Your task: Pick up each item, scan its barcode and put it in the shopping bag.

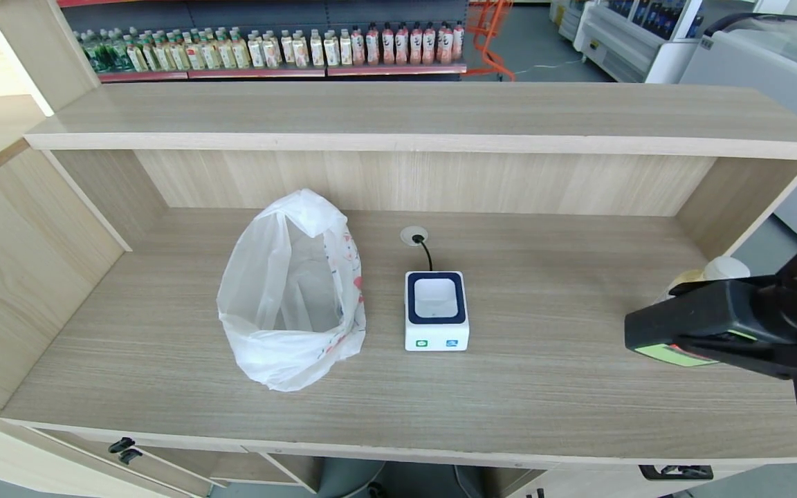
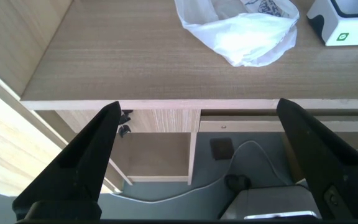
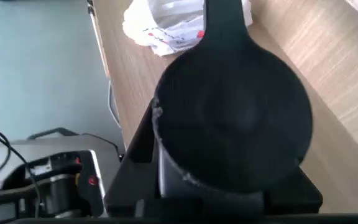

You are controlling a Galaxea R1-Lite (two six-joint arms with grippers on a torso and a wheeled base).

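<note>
Head view: right end effector (image 1: 654,339) sits at the right edge of the worktop (image 1: 544,394), above the surface. Its fingers are drawn in and look clamped on a bottle (image 1: 722,271), though their black bulk covers most of it. The bottle's pale cap shows above the fingers and a green-and-orange label end below them. So its long axis runs across the fingers, cap end uppermost and toward the back wall.

Scanner (image 1: 436,310) is well left of the bottle at mid-worktop, window facing up, cable running to the grommet behind it. Shopping bag (image 1: 292,297) stands just left of the scanner, mouth open upward.

Left wrist view: left end effector (image 2: 199,107) spread wide, holding nothing, below the worktop's front edge, with the bag and scanner beyond it.
</note>
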